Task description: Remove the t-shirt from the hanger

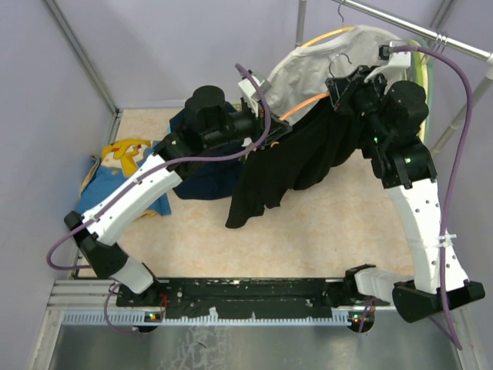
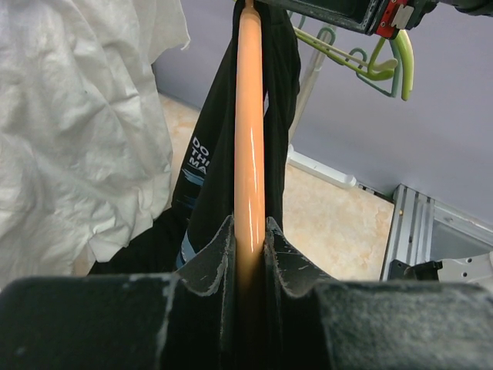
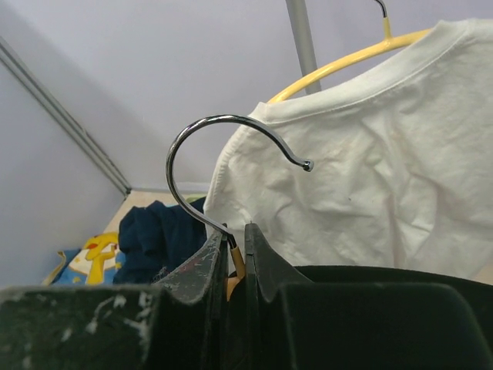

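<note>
Black fabric t-shirt (image 1: 296, 162) hangs in mid-air above the beige surface (image 1: 323, 223), draped on an orange plastic hanger (image 2: 249, 139) held between the two arms, near the metal rail (image 1: 416, 31). The left pincer (image 2: 249, 231) is clamped on the hanger's orange bar. The right pincer (image 3: 235, 235) is closed on the hanger's neck, just below the chrome wire hook (image 3: 185, 146), which is off the rail. The shirt looks bunched toward one side, so a pull could snag its collar on a hanger shoulder. The thin bar could also twist or slip in either grip. The hook might catch the white t-shirt (image 3: 370, 177) on the yellow hanger (image 3: 339, 65) close behind it. Arms and folds hide how the collar sits on the hanger, and the shirt's printed lettering is cut off.
</note>
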Action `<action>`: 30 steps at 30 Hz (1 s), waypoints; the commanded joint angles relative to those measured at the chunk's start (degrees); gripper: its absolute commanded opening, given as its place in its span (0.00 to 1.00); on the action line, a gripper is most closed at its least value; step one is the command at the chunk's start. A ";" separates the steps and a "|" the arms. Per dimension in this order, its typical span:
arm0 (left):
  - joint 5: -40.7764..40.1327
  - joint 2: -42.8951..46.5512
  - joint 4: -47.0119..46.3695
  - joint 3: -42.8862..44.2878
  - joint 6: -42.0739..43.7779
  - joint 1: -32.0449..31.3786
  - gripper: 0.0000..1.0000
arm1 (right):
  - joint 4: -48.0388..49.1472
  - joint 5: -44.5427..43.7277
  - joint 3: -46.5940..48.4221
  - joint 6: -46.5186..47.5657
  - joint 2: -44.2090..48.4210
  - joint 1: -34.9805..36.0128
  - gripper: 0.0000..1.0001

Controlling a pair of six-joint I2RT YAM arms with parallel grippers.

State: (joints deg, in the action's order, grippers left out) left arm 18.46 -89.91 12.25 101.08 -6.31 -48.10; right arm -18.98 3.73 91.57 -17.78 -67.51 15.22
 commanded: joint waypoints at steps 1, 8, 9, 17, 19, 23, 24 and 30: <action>5.10 1.96 -8.35 3.41 -0.04 -0.86 0.05 | 4.85 -2.97 -1.75 -0.21 1.34 0.33 0.00; 3.56 3.97 -10.34 -0.04 0.22 -0.78 0.49 | 11.38 -3.46 -5.12 -0.58 3.02 0.29 0.00; 3.23 4.28 -10.39 -0.54 0.50 -0.84 0.53 | 12.86 -3.51 -5.96 -0.61 3.34 0.30 0.00; -1.59 10.81 -13.07 -8.77 2.57 -0.84 0.61 | 16.63 -3.30 -6.34 -0.83 3.66 0.33 0.00; -2.59 13.01 -12.85 -11.47 3.44 -0.84 0.61 | 16.93 -3.81 -6.05 -0.85 3.93 0.39 0.00; -3.53 17.14 -12.30 -16.49 3.85 -0.81 0.64 | 17.93 -5.35 -5.72 -1.34 4.55 0.33 0.00; -3.19 18.39 -12.44 -17.78 3.78 -0.82 0.64 | 18.19 -5.72 -5.67 -1.37 4.68 0.40 0.00; -3.85 25.62 -14.95 -25.30 4.68 -0.83 0.71 | 19.04 -6.88 -5.80 -1.03 4.79 0.33 0.00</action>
State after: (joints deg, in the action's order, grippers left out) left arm 15.70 -68.45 0.75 78.63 -2.98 -48.66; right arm -7.84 -1.30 82.94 -18.04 -65.19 15.20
